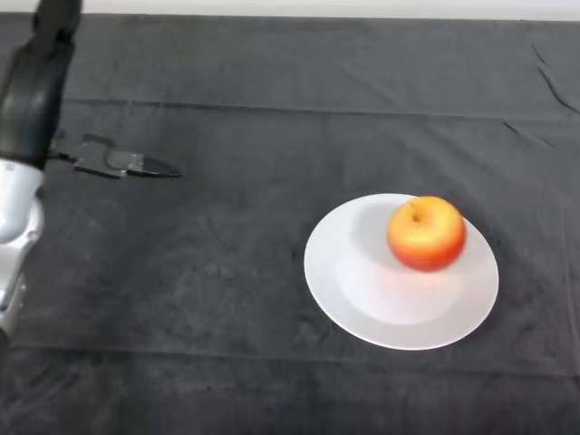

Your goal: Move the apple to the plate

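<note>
A red and yellow apple sits upright on the white plate, on the plate's far right part, stem up. My left hand is far off to the left near the view's edge, raised over the dark cloth, well apart from the apple and plate. It is open and holds nothing; its thumb sticks out to the right. The tips of its fingers run out of the view at the top left.
The table is covered by a dark wrinkled cloth. The silver-grey forearm comes up along the left edge. The table's far edge runs along the top of the view.
</note>
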`<state>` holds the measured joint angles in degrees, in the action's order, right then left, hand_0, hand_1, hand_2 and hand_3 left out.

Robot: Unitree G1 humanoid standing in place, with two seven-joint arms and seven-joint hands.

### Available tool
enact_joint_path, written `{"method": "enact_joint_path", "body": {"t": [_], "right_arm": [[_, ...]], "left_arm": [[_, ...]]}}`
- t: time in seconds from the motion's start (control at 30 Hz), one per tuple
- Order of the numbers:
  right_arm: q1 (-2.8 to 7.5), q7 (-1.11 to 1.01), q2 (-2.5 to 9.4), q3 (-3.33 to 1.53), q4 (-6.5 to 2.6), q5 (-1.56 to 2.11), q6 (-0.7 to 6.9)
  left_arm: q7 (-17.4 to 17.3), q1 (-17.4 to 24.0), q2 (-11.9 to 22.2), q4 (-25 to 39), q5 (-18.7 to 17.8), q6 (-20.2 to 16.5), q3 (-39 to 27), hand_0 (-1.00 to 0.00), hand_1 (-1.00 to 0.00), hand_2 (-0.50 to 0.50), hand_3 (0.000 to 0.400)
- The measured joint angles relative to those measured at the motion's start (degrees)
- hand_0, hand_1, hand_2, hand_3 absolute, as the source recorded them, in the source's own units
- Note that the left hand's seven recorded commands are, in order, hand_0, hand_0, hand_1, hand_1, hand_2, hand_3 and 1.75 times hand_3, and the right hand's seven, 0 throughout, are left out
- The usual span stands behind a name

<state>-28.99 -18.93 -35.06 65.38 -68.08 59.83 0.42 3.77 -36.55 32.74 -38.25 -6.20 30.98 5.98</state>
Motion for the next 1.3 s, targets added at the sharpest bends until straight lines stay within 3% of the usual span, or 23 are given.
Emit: {"method": "enact_joint_path", "body": {"t": [0.5,0.67,1.03,1.3], "right_arm": [[0.0,0.0,0.0,0.0,0.0,0.0,0.0],[0.0,0.0,0.0,-0.01,0.0,0.0,0.01],[0.01,0.0,0.0,0.05,0.0,0.0,0.01],[0.0,0.0,0.0,0.04,0.0,0.0,0.01]], "left_arm": [[0.9,0.28,4.23,-7.37,-1.69,4.42,-9.56,0.0,0.0,0.0,0.0],[0.89,1.9,5.09,-9.78,-2.29,5.08,-12.18,0.0,0.0,0.0,0.0],[-0.25,3.86,11.8,-15.14,-4.82,8.26,-19.89,0.0,0.0,0.0,0.0],[-0.19,6.15,12.97,-20.09,-6.16,9.75,-24.24,0.0,0.0,0.0,0.0]]}}
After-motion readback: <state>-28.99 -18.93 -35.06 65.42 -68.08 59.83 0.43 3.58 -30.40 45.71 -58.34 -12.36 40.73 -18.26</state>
